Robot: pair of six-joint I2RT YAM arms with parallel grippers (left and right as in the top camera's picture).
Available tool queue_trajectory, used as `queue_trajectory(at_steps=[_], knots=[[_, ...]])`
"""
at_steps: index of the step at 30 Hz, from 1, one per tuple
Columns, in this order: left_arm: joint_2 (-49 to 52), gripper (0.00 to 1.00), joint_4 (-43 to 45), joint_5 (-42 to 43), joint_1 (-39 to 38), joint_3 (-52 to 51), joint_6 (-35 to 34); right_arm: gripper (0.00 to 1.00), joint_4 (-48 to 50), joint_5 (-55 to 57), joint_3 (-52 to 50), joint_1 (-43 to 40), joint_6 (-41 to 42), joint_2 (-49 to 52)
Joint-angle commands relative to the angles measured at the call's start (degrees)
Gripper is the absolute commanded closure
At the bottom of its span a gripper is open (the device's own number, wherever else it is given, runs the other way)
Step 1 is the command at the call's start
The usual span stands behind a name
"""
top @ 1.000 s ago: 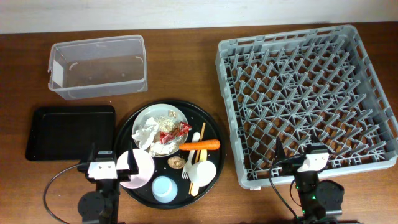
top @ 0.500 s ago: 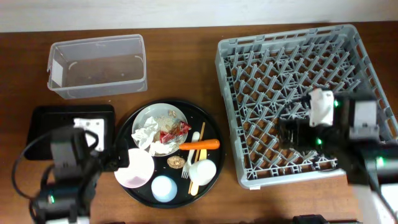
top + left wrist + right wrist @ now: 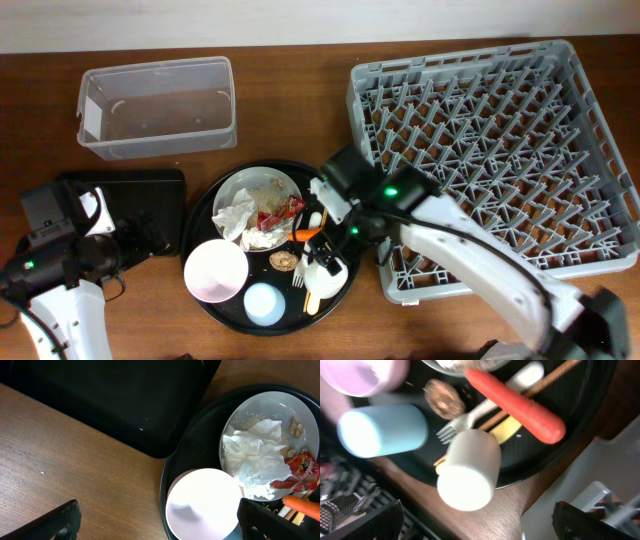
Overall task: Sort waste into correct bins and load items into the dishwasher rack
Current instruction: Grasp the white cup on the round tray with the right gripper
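Evidently we have everything left: dishwasher rack (image 3: 520, 130), clear tub (image 3: 155, 108) and black tray (image 3: 150, 192) hold nothing, napkins (image 3: 234, 215), carrot (image 3: 515, 405), pink bowl (image 3: 215, 270) and cups (image 3: 470, 472) crowd the round tray (image 3: 228, 316), and our left fingers (image 3: 60, 522) and right fingers (image 3: 365, 522) gape empty.

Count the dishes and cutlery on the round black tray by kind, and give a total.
Plates: 1, the white plate
Bowls: 1, the pink bowl
Cups: 2, the light blue cup and the white cup
Cutlery: 3, the white fork, the yellow flat utensil and the wooden chopstick
Total: 7
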Motion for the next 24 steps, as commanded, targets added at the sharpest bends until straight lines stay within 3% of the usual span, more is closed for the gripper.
queue_trajectory(at_steps=[1, 9, 15, 21, 24], knots=[[-0.09, 0.01, 0.17, 0.59, 0.31, 1.05, -0.74, 0.02, 0.87, 2.45, -2.08, 1.86, 5.22, 2.6], [-0.09, 0.01, 0.15, 0.61, 0.31, 1.05, -0.76, 0.0, 12.11, 1.29, -11.82, 6.12, 12.09, 3.45], [-0.09, 0.0, 0.15, 0.59, 0.31, 1.05, -0.76, 0.21, 13.94, 0.28, -13.4, 6.19, 13.7, 3.45], [-0.09, 0.01, 0.15, 0.61, 0.31, 1.05, -0.76, 0.3, 14.4, 0.24, -14.14, 6.16, 14.62, 3.45], [-0.09, 0.01, 0.13, 0.61, 0.31, 1.05, -0.76, 0.41, 13.94, -0.15, -12.02, 6.16, 14.8, 3.13]])
